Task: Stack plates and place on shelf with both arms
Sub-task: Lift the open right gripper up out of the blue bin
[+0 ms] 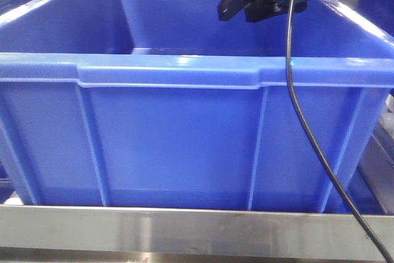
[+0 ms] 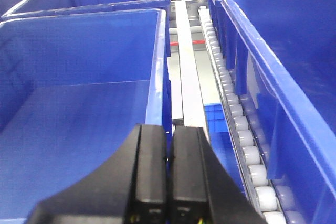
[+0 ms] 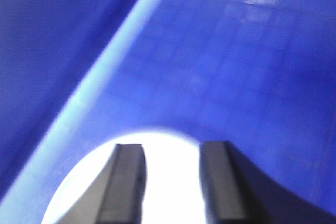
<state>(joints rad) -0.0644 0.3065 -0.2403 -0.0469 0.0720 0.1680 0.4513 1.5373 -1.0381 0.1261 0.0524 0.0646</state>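
Observation:
One plate (image 3: 173, 182) shows as an overexposed white disc on the floor of a blue crate (image 3: 236, 77) in the right wrist view. The second plate is out of view. My right gripper (image 3: 172, 148) is open just above this plate, with the far rim ahead of its fingertips; I cannot tell if it touches. In the front view it (image 1: 243, 12) reaches down into the big blue crate (image 1: 184, 127). My left gripper (image 2: 169, 129) is shut and empty, above the gap between two crates. The shelf shows as a roller track (image 2: 236, 119) and a steel front rail (image 1: 184, 232).
Several blue crates (image 2: 79, 119) stand on the rack on both sides of the left gripper, another at right (image 2: 294, 51). A white strip (image 2: 189, 77) runs between them beside the rollers. A black cable (image 1: 301, 121) hangs from the right arm across the crate front.

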